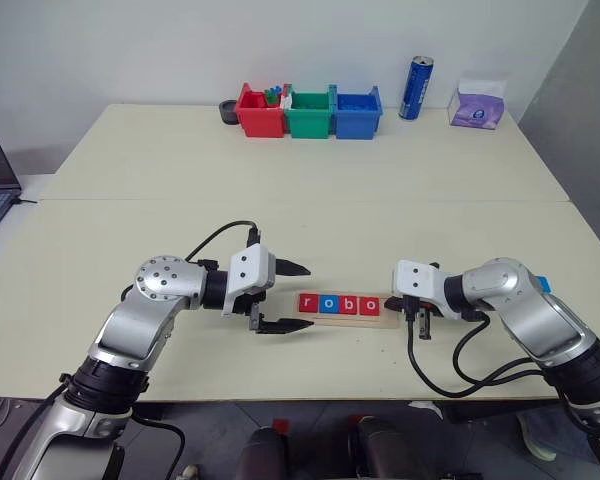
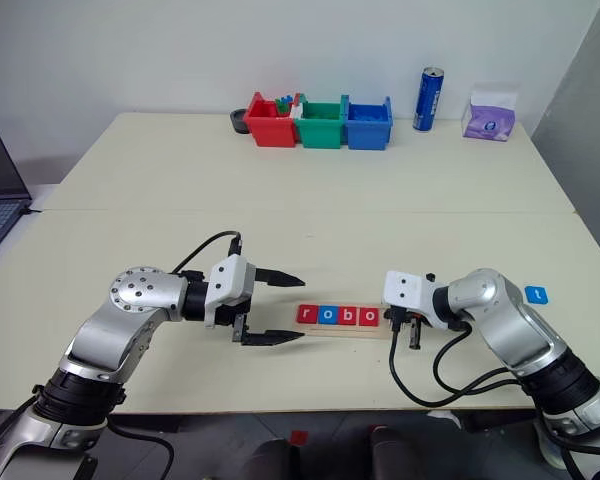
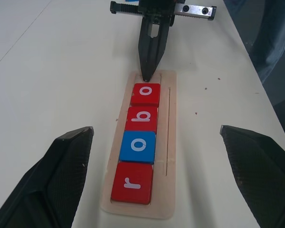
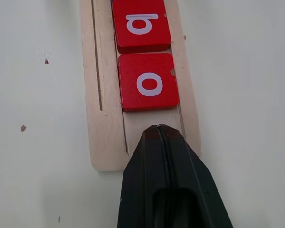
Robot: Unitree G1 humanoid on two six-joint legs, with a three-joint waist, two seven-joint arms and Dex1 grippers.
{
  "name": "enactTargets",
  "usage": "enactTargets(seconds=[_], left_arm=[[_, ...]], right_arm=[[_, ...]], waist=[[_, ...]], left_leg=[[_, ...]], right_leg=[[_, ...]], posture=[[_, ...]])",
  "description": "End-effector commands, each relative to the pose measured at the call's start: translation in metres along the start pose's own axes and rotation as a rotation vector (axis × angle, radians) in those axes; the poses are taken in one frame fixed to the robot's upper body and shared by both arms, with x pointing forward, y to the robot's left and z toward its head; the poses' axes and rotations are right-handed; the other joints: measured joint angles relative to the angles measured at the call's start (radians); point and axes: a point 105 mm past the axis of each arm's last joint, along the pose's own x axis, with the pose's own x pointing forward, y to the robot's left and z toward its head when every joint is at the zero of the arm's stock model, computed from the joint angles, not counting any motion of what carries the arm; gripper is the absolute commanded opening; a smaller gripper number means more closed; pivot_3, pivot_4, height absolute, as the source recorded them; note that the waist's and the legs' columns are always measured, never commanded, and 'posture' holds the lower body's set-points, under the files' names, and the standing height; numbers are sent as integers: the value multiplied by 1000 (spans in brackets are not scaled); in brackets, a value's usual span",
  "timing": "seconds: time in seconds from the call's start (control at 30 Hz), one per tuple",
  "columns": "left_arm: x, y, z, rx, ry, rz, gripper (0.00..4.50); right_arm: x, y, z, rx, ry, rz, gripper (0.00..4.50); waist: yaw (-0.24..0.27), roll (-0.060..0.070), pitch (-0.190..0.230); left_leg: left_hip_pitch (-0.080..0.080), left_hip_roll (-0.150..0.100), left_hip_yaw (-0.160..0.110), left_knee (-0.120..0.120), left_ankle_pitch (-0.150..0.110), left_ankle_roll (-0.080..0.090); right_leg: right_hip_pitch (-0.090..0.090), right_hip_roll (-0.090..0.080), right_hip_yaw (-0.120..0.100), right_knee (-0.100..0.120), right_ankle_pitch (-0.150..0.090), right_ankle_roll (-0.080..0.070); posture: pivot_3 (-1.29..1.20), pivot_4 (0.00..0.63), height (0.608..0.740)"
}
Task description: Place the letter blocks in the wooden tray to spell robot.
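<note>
Near the tabletop's front edge, the left gripper [image 1: 296, 296] hangs with its jaws spread wide, holding nothing, just off the left end of the wooden tray [image 3: 170, 142]. The tray holds four letter blocks in a row: red r [image 3: 132, 182], blue o [image 3: 137, 147], red b [image 3: 142, 118], red o [image 3: 145, 94]; its right end slot is bare. There the right gripper [image 4: 159, 130] rests pinched shut and empty. A blue block [image 2: 537, 295] lies toward the right edge. Red bin [image 1: 259, 115], green bin [image 1: 310, 116] and blue bin [image 1: 358, 116] line the far edge, with small pieces in the red.

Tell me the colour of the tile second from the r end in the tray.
Blue, with a white o; clearest in the left wrist view.
</note>
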Motion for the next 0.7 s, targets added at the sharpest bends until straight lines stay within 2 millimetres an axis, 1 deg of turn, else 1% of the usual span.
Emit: enactTargets(seconds=[0.03,0.23,0.5,0.7], left_arm=[[-7,4,2,37,9,29,4500],[-12,6,-4,43,31,40,4500],[-12,5,-5,41,32,46,4500],[-10,5,-3,43,25,45,4500]], right_arm=[[0,-2,13,-49,-31,2,13],[5,1,17,-59,-37,22,13],[9,0,28,-64,-73,31,13],[11,0,31,-68,-86,28,13]], waist=[[0,0,0],[0,0,0],[0,0,0],[0,0,0]], left_leg=[[0,0,0,0,0,0],[0,0,0,0,0,0],[0,0,0,0,0,0],[0,0,0,0,0,0]], right_leg=[[0,0,0,0,0,0],[0,0,0,0,0,0],[0,0,0,0,0,0],[0,0,0,0,0,0]], posture=[[0,150,740],[0,150,740],[0,150,740],[0,150,740]])
